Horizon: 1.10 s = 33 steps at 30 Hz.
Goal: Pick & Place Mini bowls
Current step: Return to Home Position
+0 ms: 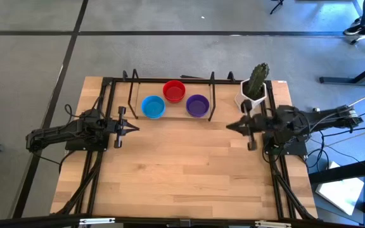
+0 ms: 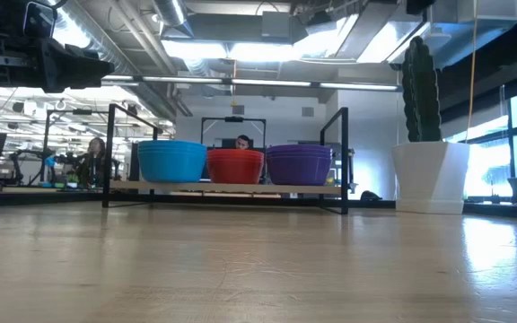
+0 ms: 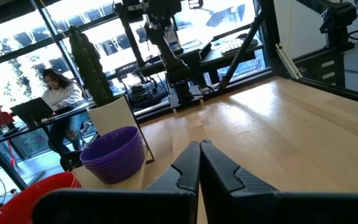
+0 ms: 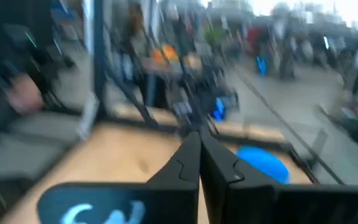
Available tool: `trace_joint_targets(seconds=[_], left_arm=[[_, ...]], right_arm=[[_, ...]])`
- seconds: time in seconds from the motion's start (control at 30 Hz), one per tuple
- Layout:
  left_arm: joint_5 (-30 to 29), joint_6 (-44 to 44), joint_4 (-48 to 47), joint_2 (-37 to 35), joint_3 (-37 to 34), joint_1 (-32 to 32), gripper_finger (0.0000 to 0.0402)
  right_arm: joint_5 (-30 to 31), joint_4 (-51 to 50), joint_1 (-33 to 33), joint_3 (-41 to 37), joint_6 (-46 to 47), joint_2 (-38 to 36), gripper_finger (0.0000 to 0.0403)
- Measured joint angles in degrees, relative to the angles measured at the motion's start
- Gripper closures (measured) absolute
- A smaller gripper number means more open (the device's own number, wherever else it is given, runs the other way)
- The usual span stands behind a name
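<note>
High view gives you both sets of jaws first. The left gripper (image 1: 134,127) at centre left has its fingers pressed together on nothing, tip aimed toward the frame's middle. The right gripper (image 1: 230,125) at centre right mirrors it, pinched closed and empty. Both hang above bare table (image 1: 182,171). Each wrist view confirms this: the fingers (image 3: 188,168) meet with no gap on the left, and likewise on the right (image 4: 188,163).

Past the jaws, in the upper middle, you have the bowls on the black wire shelf (image 2: 345,157). The blue bowls (image 1: 153,106) sit leftmost, the red bowls (image 1: 174,91) behind centre, the purple bowls (image 1: 197,105) to the right. They are round, so no long axis, and their mouths face up. In the low view each colour is a nested stack. The cactus pot (image 1: 253,95) stands just right of the shelf.
</note>
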Motion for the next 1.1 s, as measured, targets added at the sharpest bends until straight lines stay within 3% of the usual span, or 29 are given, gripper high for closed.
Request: trace_joint_targets(seconds=[0.2,0.47,0.83,1.1], left_arm=[[0.0,0.0,0.0,0.0,0.0,0.0,0.0394],[0.1,-0.2,0.0,0.0,0.0,0.0,0.0395],[2.0,-0.8,1.7,0.0,0.0,0.0,0.0399],[3.4,-2.0,7.2,0.0,0.0,0.0,0.04]], right_arm=[[-6.8,8.0,-0.7,-11.3,0.2,-6.6,0.04],[-7.4,14.9,-5.3,-21.1,1.6,-12.8,0.04],[-12.5,25.8,-11.4,-30.4,4.9,-14.8,0.04],[-10.6,27.9,-13.4,-34.0,5.5,-16.9,0.0399]])
